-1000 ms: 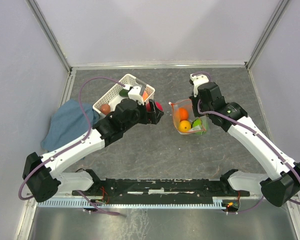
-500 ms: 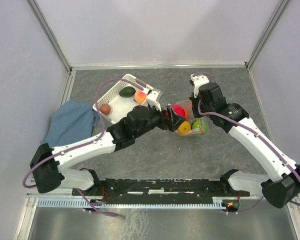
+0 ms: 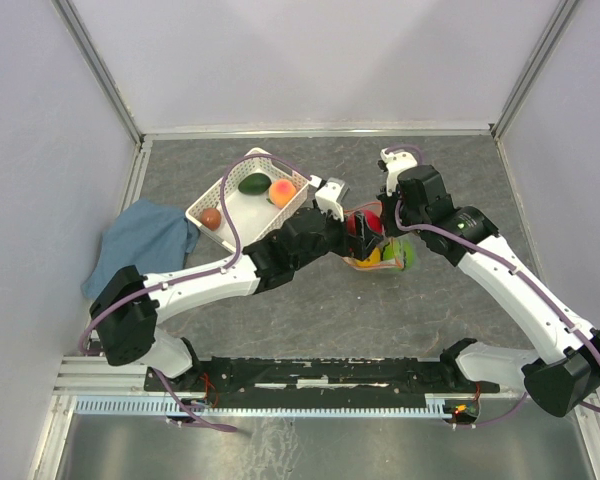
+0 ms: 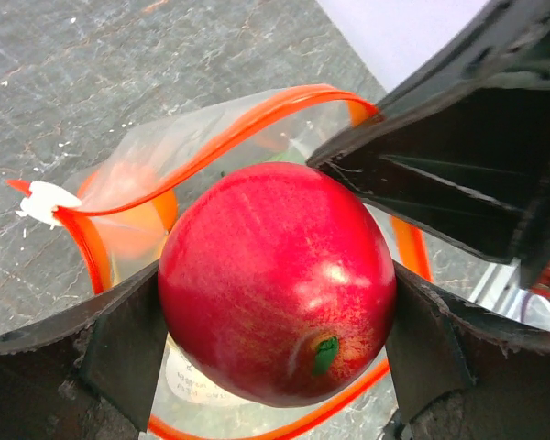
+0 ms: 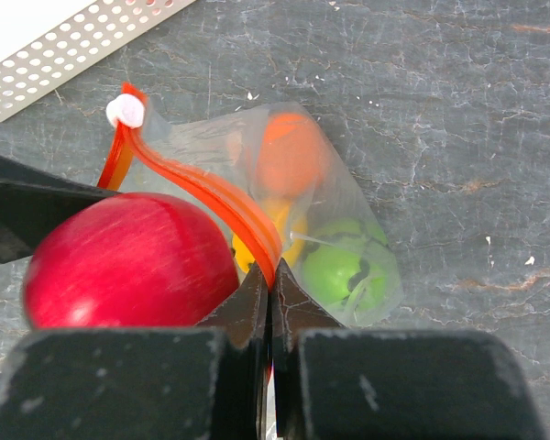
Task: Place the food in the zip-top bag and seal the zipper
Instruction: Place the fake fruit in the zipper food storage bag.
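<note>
- My left gripper (image 4: pixel 275 302) is spread wide around the red apple (image 4: pixel 275 275). It is hard, light and slick, held across its belly, stem toward my wrist, above the zip-top bag (image 4: pixel 147 156).
- My right gripper (image 5: pixel 268 298), clamped tight, pinches the zipper (image 5: pixel 197 183). The flimsy mouth gapes upward, and the strip runs away to its slider (image 5: pixel 126 111).
- Farthest, the basket (image 3: pixel 195 210) holds avocado (image 3: pixel 253 183) and peach (image 3: pixel 281 190).

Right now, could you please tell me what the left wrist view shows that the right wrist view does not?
Only the left wrist view: the left fingers clamping the red plastic toy apple from both sides, over the open mouth of the clear plastic bag. Only the right wrist view: a corner of the white perforated basket. Both: the right fingers on the red-orange zipper strip, apple, bag, zipper with its white slider, and an orange toy fruit inside.
</note>
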Controlling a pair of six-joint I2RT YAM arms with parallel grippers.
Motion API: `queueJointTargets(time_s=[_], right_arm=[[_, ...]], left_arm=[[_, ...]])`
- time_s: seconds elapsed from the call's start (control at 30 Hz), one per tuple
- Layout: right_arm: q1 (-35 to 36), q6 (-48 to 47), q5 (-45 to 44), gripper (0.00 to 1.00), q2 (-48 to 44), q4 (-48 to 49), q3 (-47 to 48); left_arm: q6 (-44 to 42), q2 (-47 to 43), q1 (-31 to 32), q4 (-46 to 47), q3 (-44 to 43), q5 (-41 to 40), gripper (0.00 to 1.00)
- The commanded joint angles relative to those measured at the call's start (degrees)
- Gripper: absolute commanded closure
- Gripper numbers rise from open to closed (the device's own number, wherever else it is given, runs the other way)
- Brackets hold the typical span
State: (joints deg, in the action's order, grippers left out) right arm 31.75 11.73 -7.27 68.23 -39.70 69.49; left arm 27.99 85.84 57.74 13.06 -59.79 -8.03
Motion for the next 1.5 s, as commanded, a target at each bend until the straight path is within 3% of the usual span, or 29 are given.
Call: queueJointTargets(time_s=[0.0, 0.2, 0.37, 0.6, 1.1, 1.47], right_arm=[[-0.2, 0.8, 1.6, 0.99, -0.8, 3.0, 0.1], [-0.2, 0.9, 1.8, 0.98, -0.6, 3.5, 0.3], [-0.2, 0.8, 1.7, 0.98, -0.5, 3.4, 0.2], [-0.2, 0.8, 1.6, 0.98, -0.5, 3.7, -0.2], [-0.2, 0.8, 1.5, 0.98, -0.9, 4.2, -1.2], [-0.2, 0.5, 0.2, 0.98, -1.8, 4.2, -0.6]], left_arm=[[0.8, 2.5, 0.3, -2.6, -4.3, -4.1, 0.25], [2.8, 5.9, 0.6, -5.5, -7.1, -3.5, 0.22], [3.4, 6.5, 1.0, -5.9, -7.5, -3.7, 0.11], [3.4, 5.8, 1.1, -7.3, -8.1, -4.3, 0.04], [3.3, 1.3, 1.0, -12.0, -8.8, -6.1, 0.00], [0.3, -6.9, -1.6, -22.0, -9.5, -14.4, 0.01]])
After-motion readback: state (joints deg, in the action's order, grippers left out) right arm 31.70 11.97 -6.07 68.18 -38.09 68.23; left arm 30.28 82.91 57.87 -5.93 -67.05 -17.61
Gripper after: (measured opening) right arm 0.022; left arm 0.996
